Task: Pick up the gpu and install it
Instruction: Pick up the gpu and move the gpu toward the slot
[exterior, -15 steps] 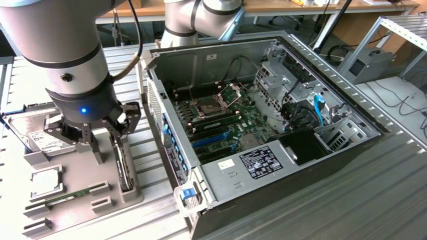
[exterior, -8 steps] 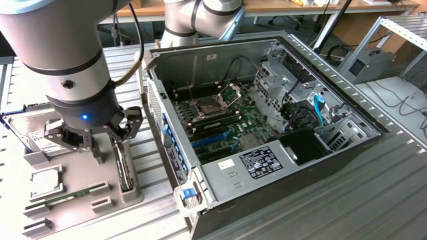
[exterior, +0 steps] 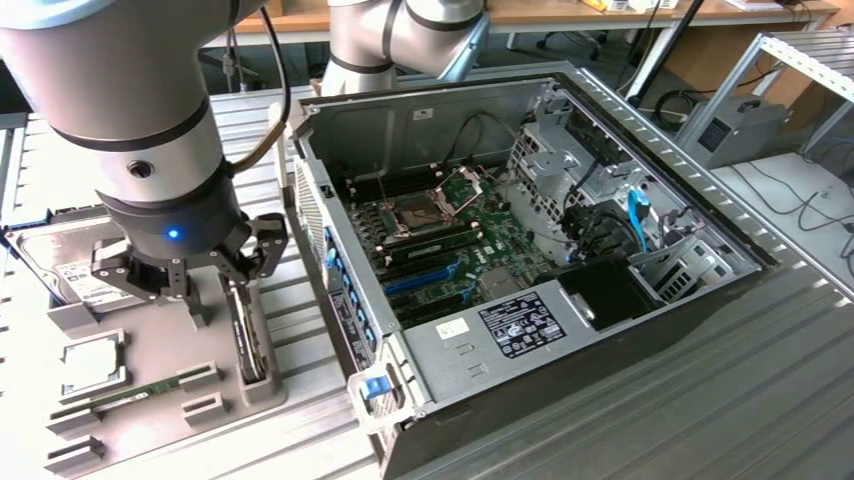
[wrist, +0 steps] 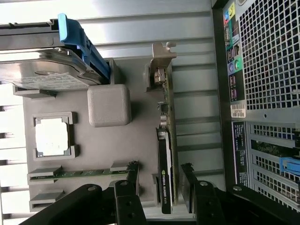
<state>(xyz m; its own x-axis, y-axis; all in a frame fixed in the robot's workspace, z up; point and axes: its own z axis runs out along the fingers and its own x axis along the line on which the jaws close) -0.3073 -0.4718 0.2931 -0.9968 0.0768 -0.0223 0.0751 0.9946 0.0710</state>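
Tool hangs spread wide over the gray tray on the tabletop — the gpu stands on edge in its slot between the fingers, neither touching it, beside the open computer case.

Our arm is a silver-grey tube ending in a black collar; just above our black, bolted gripper we see a small blue light.

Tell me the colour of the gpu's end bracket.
Silver, bare metal. The end bracket of the gpu shows best in the wrist view.
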